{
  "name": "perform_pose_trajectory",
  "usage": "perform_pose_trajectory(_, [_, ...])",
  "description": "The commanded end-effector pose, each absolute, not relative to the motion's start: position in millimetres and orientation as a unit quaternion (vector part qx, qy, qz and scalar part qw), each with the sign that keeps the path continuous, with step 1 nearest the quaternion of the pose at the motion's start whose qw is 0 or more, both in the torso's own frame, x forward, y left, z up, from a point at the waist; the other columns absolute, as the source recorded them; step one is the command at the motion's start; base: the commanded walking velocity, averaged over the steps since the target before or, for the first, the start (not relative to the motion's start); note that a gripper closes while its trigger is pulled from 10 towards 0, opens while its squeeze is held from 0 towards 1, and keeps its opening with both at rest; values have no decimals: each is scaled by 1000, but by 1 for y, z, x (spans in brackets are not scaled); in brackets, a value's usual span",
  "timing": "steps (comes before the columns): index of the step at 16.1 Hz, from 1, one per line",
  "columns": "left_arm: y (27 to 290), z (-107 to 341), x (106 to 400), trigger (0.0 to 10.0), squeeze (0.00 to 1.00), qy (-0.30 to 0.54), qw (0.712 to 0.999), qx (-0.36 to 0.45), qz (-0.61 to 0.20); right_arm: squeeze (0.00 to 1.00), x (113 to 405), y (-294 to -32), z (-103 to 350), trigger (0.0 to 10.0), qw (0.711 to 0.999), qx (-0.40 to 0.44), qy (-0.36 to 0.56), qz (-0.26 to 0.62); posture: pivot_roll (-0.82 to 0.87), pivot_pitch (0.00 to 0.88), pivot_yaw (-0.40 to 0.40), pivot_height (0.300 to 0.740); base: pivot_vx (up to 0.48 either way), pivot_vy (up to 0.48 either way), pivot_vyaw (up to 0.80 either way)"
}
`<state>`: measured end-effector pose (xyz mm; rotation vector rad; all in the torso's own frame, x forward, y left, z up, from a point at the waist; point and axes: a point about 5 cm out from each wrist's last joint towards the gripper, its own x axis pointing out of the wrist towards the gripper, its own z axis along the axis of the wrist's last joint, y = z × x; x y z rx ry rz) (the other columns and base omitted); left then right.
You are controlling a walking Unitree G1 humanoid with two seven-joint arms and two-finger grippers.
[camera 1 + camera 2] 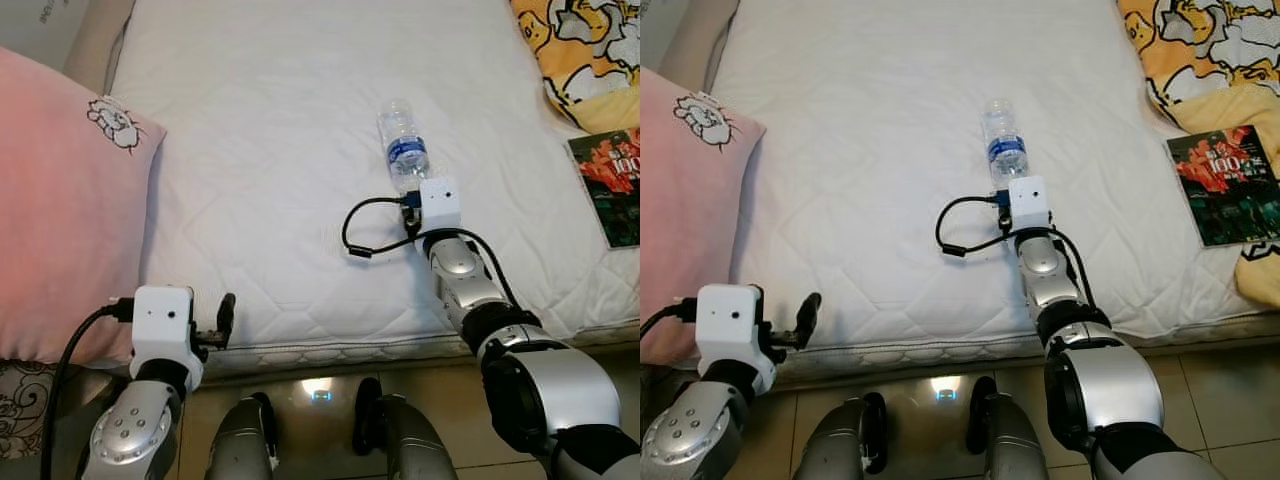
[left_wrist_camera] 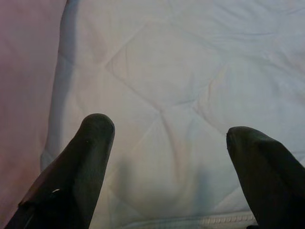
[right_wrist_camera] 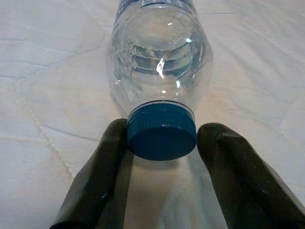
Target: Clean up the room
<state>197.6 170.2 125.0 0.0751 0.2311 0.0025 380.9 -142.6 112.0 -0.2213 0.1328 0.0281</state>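
Right wrist view, middle: my right gripper (image 3: 162, 143) fingers sit apart around the bottle (image 3: 159, 62) cap (image 3: 162, 136). My left gripper (image 2: 167, 143) fingers are apart over the bed (image 2: 190, 71).

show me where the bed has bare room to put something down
Widest bare patch: mattress between pink pillow and water bottle. Crowded on the right by the book and yellow blanket; right claw flanks the bottle's cap.

Clear blue-capped water bottle (image 1: 402, 146) lies flat on white mattress (image 1: 260, 150).

Bare mattress (image 1: 270, 150) surrounds bottle (image 1: 403, 148); pillow (image 1: 60, 200) crowds left.
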Motion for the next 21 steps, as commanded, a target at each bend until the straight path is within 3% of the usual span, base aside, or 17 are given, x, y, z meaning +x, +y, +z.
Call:
perform_pose_trajectory(1, [173,119,194,10000,0,128,991,35,9,0,381,-143,112,10000,992,-105,66,9,324,307,-8,740,0,0,0])
perform_pose_trajectory(2, [171,119,195,10000,0,127,991,34,7,820,381,-143,112,10000,993,-98,67,6,321,307,-8,740,0,0,0])
perform_pose_trajectory(3, [170,119,195,10000,0,127,991,33,6,1000,381,-144,111,10000,993,-92,70,6,320,308,-7,740,0,0,0])
perform_pose_trajectory(10, [169,119,198,10000,0,123,992,32,4,1000,382,-145,115,10000,995,-85,55,4,321,306,-9,740,0,0,0])
perform_pose_trajectory(11, [168,119,198,10000,0,122,992,33,4,925,384,-140,123,10000,994,-102,29,15,322,307,-10,740,0,0,0])
perform_pose_trajectory(12, [168,119,197,10000,0,122,992,33,4,0,385,-137,127,10000,993,-111,19,24,322,308,-11,740,0,0,0])
perform_pose_trajectory(17, [168,119,196,10000,0,120,992,32,5,0,385,-135,122,10000,996,-80,41,19,330,299,-15,740,0,0,0])
perform_pose_trajectory(18, [167,119,196,10000,0,120,992,32,4,0,384,-138,118,10000,997,-39,59,11,332,297,-15,740,0,0,0])
perform_pose_trajectory(19, [167,119,196,10000,0,119,992,32,3,0,384,-139,118,8078,998,-29,63,6,332,297,-15,740,0,0,0])
perform_pose_trajectory(20, [167,119,196,10000,0,120,992,32,3,0,384,-139,118,7608,998,-21,64,4,333,295,-14,740,0,0,0])
perform_pose_trajectory(21, [167,119,196,10000,0,119,992,32,3,0,385,-139,119,0,998,-18,64,3,333,295,-13,740,0,0,0])
